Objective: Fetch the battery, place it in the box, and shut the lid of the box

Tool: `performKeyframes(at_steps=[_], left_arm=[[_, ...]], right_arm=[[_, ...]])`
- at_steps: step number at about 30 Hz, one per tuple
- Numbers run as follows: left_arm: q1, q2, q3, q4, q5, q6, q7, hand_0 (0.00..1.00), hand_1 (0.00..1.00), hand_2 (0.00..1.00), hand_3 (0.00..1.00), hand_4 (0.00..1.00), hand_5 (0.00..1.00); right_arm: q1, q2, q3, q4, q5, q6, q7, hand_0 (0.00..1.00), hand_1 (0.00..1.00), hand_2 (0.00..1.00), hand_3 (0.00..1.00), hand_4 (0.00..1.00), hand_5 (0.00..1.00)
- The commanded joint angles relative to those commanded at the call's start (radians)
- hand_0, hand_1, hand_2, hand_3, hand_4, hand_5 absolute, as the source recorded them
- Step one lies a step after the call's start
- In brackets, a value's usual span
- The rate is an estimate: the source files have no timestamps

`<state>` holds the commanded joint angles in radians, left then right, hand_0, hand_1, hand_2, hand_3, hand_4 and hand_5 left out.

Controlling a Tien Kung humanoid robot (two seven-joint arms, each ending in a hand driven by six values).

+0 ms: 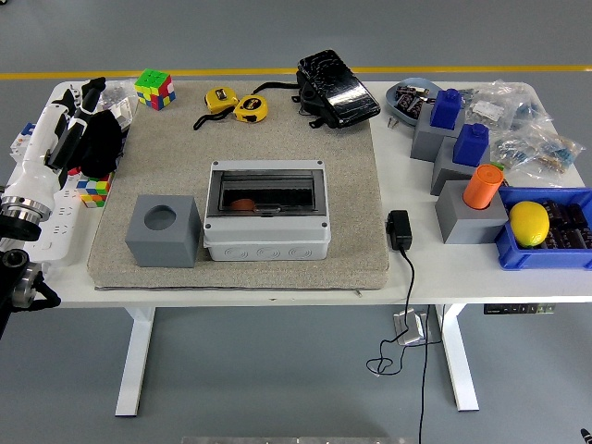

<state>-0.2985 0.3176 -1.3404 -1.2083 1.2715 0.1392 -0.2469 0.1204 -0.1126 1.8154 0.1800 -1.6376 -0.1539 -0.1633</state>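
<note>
The box sits on the mat, block just left.

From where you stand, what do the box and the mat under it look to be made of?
The box looks like moulded grey plastic, matte, with a dark see-through lid that is probably smoked plastic. The mat looks like coarse beige felt or carpet, going by its speckled, fuzzy surface.
</note>
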Motion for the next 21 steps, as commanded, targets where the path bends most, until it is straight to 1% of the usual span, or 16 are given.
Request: performKeyframes(at_steps=[21], left_arm=[[0.010, 0.006, 0.015, -0.005, 0.001, 0.004, -0.001, 0.936, 0.931, 0.903, 0.901, 0.998, 0.998]], right_arm=[[-0.009, -0.008, -0.008, 0.000, 0.003, 0.000, -0.001, 0.846, 0.848, 0.812, 0.856, 0.998, 0.998]])
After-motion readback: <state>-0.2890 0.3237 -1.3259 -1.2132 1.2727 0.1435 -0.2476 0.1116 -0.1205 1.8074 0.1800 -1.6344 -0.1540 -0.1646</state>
